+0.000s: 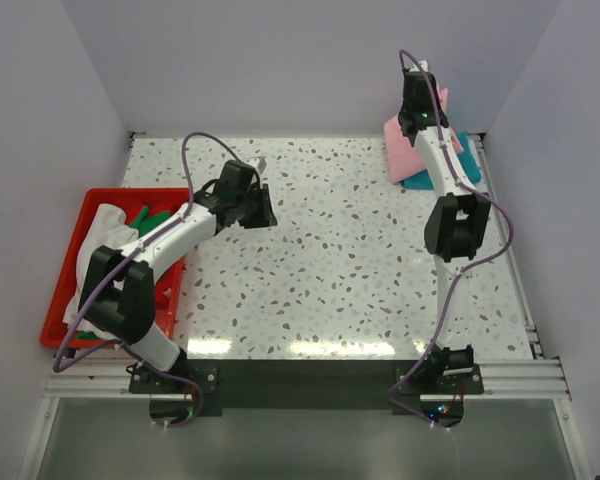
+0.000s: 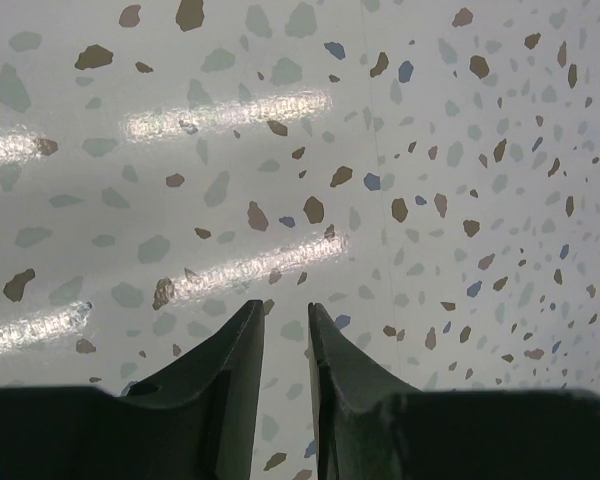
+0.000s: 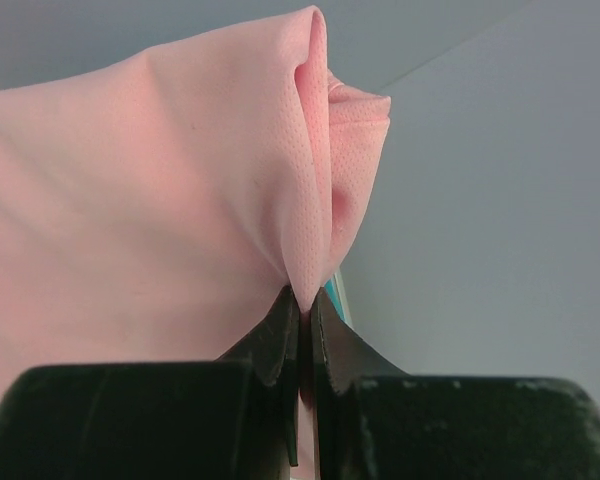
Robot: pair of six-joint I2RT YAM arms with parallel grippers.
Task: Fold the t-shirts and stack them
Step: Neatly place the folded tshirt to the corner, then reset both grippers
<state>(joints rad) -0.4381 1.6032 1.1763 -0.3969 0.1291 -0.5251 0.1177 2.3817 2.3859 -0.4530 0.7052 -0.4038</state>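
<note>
Pale walls enclose a glossy speckled terrazzo table (image 1: 330,260). The right gripper (image 3: 302,310) pinches the light pink cloth t-shirt (image 3: 160,200); the left gripper (image 2: 285,335), fingers slightly apart, holds nothing.

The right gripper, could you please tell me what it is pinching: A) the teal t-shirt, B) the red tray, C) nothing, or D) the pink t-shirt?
D: the right wrist view shows the right gripper shut on a fold of the pink t-shirt.
</note>
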